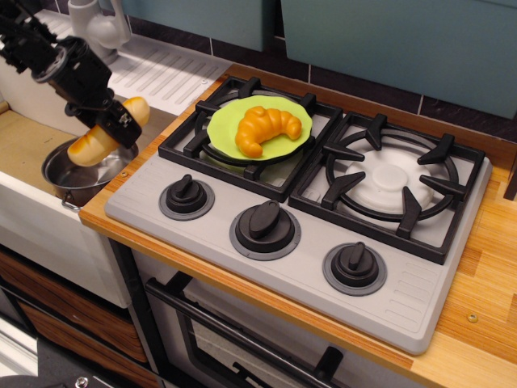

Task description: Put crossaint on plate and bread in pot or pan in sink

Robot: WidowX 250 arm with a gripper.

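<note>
Over the pot (81, 174), the tool (111, 128) pinches the bread (107, 134); the crossaint (267, 127) lies on the plate (224, 121).

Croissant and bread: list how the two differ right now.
The croissant is a short curved crescent; the bread is a longer, straighter loaf. The croissant lies flat on the green plate on the stove; the bread hangs tilted over the steel pot in the sink. The croissant is free; the bread is clamped in the gripper. Both are glossy orange-yellow toy pastries.
</note>
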